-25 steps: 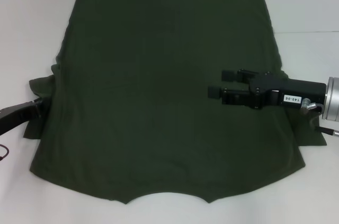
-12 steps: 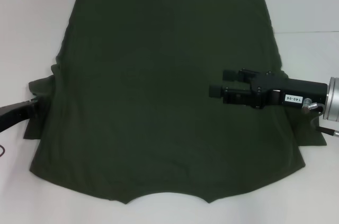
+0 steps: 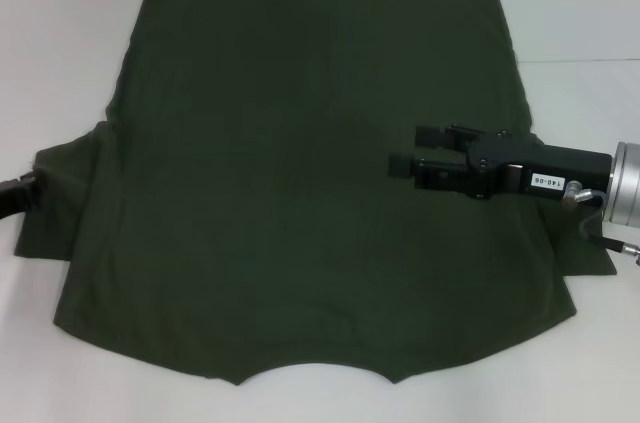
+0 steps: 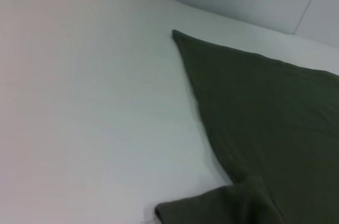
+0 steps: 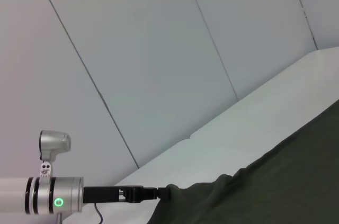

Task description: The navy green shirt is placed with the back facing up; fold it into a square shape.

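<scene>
The navy green shirt [image 3: 310, 163] lies spread flat on the white table [image 3: 60, 43], plain side up, collar edge toward me. At the far left, my left gripper [image 3: 28, 193] is shut on the tip of the shirt's left sleeve [image 3: 65, 193], which is drawn out sideways. The right wrist view shows this same left gripper [image 5: 161, 193] pinching the sleeve. My right gripper [image 3: 408, 149] hovers over the shirt's right half, fingers pointing left, open and holding nothing. In the left wrist view the shirt [image 4: 265, 118] and its sleeve [image 4: 222, 208] show, but not the fingers.
White table surface surrounds the shirt, with bare strips on both sides [image 3: 590, 13]. The right sleeve [image 3: 590, 253] sticks out beneath the right arm. A pale panelled wall [image 5: 159, 49] stands behind the table.
My left gripper has moved left toward the frame's edge, pulling the left sleeve out flatter and wider. The right gripper has shifted only slightly and stays open.
</scene>
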